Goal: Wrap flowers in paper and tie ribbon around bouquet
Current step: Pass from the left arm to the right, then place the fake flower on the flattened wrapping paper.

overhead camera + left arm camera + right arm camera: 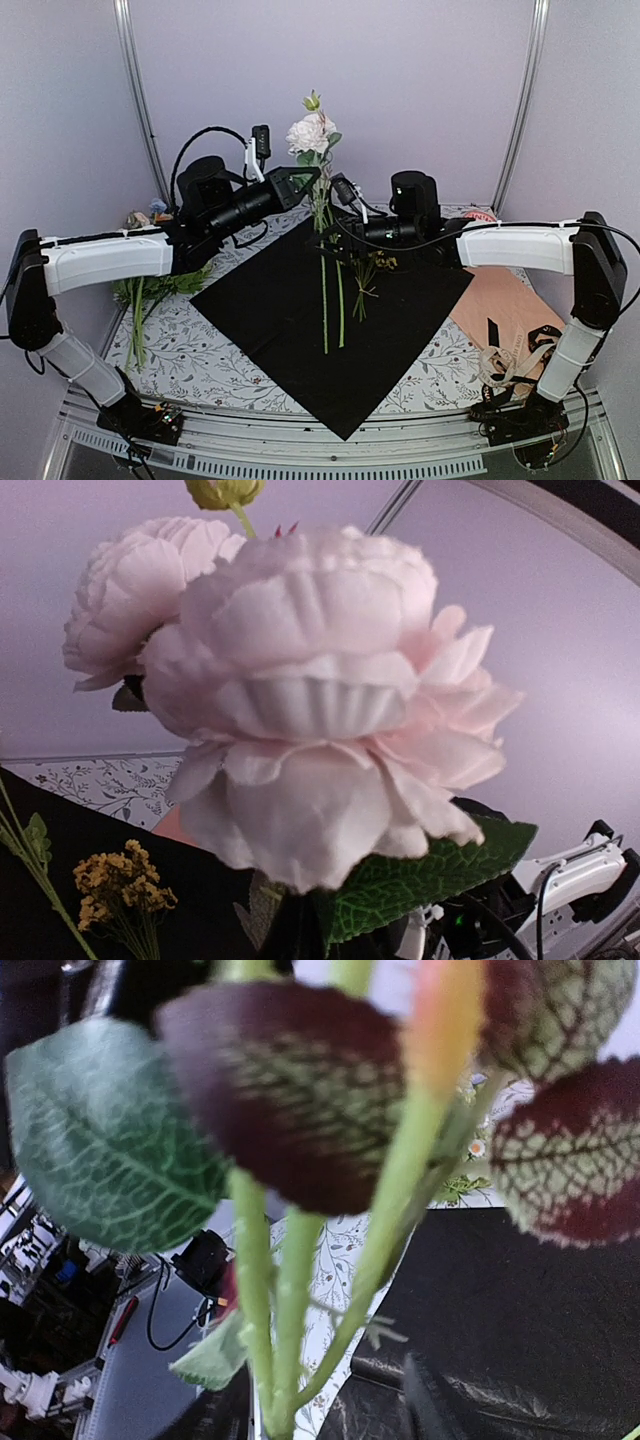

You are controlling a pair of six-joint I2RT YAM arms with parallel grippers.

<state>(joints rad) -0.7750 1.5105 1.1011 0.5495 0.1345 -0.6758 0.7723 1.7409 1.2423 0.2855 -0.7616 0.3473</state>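
Observation:
My left gripper is shut on the stems of the flowers and holds them upright over the far corner of the black paper. Their pale pink blooms fill the left wrist view and hide the fingers. The long green stems hang down over the sheet. My right gripper is open at the same stems, just below the left one, and they pass between its fingers untouched on the right side. The cream ribbon lies near the right arm's base.
A small sprig with yellow blooms lies on the black sheet right of the stems. The peach-tan sheet lies at the right. A leftover green bunch lies at the left on the floral tablecloth.

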